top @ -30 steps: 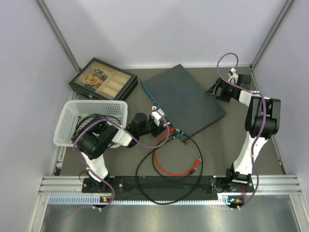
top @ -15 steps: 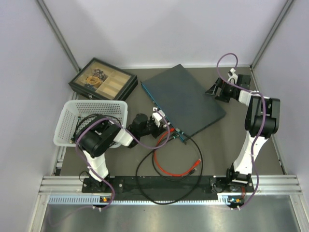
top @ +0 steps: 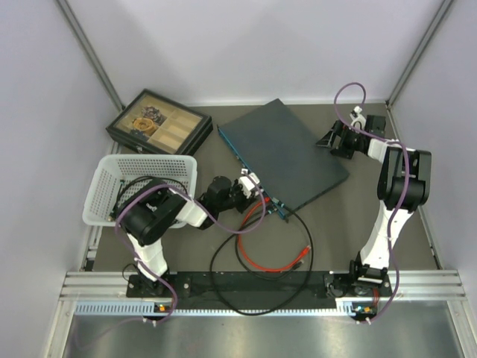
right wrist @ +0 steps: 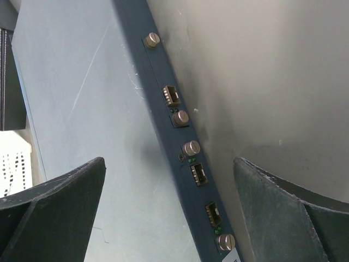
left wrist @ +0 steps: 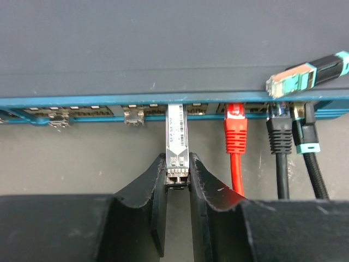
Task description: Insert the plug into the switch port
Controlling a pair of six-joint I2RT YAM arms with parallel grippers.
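Pale lilac walls close in a grey-brown table (top: 186, 239). From the top camera, the switch (top: 291, 153) lies flat mid-table, turned diagonally, its long teal socket edge facing the near-left corner. The left gripper (top: 253, 188) reaches to that edge. The right gripper (top: 332, 139) sits at the switch's edge toward the far-right corner of the table. A black compartment tray (top: 158, 123) sits at the far-left corner, with a white basket (top: 141, 183) nearer along the left edge. A red cable (top: 272, 261) and a black cable (top: 223, 280) loop near the near edge.

On the left wrist camera, the left pincer is clenched on the plug (left wrist: 177, 139), a silvery labelled module. Its long axis runs square to the teal edge, nose pointing into a socket; how deep it sits cannot be told. To its right, a red connector (left wrist: 235, 128) and a black connector (left wrist: 279, 134) are seated in the row.

On the right wrist camera, the right pincer is spread wide, grasping nothing, straddling the switch's rear edge with its screws.
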